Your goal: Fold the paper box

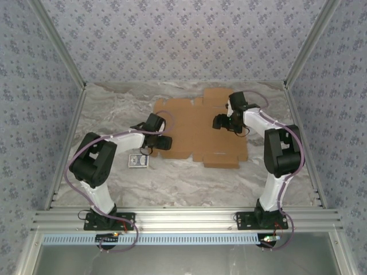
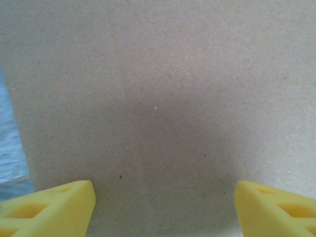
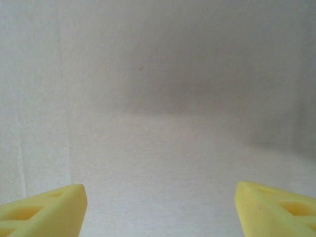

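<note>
The paper box (image 1: 195, 129) lies flat and unfolded on the marble table, a brown die-cut cardboard sheet with tabs along its edges. My left gripper (image 1: 163, 142) hovers low at the sheet's left edge. In the left wrist view its yellow fingertips (image 2: 54, 207) stand wide apart over bare cardboard (image 2: 163, 98), so the left gripper (image 2: 165, 210) is open and holds nothing. My right gripper (image 1: 221, 122) is over the right-hand part of the sheet. Close above the pale cardboard (image 3: 163, 98), the right gripper (image 3: 160, 210) is also open with nothing between its fingers.
A small blue-and-white card packet (image 1: 138, 161) lies on the table just left of the sheet, near the left arm's forearm. A strip of table (image 2: 10, 148) shows past the cardboard's left edge. Patterned walls enclose the table on three sides.
</note>
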You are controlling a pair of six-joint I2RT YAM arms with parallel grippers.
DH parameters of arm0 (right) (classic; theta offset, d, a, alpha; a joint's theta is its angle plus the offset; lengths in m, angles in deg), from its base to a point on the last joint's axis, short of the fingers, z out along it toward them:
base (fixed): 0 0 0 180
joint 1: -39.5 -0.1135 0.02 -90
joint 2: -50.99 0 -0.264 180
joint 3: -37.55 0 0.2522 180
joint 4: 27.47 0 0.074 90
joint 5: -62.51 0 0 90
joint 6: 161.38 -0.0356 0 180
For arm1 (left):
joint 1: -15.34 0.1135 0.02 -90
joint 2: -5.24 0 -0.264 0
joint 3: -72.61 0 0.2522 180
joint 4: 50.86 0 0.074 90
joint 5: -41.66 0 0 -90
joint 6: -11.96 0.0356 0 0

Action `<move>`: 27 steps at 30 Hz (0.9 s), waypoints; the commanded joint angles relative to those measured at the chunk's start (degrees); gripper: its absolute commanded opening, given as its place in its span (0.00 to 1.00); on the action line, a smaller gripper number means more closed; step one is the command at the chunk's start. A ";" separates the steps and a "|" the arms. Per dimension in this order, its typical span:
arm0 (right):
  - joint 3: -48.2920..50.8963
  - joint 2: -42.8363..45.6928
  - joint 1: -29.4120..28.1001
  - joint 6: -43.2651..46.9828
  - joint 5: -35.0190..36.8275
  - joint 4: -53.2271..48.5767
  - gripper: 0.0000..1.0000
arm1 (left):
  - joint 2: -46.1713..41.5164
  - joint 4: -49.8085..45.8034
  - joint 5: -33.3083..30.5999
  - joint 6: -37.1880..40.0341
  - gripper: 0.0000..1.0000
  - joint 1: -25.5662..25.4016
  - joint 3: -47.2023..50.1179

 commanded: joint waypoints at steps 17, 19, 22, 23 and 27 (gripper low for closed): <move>1.08 -4.70 16.64 6.33 -14.69 -3.04 0.73 | 0.20 -4.01 0.90 -1.25 0.75 0.12 1.32; 1.15 -5.50 17.24 6.81 -16.44 -3.00 0.71 | 0.20 -4.11 0.91 -1.19 0.75 0.13 1.40; 1.18 -6.64 18.07 7.60 -19.55 -2.85 0.68 | 0.20 -4.02 1.07 -1.25 0.75 0.15 1.40; 0.96 -7.33 18.22 7.99 -21.10 -3.06 0.67 | 0.20 -3.98 1.09 -1.19 0.75 0.13 1.40; 0.62 -8.46 18.36 9.23 -26.43 -2.90 0.62 | 0.29 -3.85 1.30 -1.25 0.75 0.15 1.58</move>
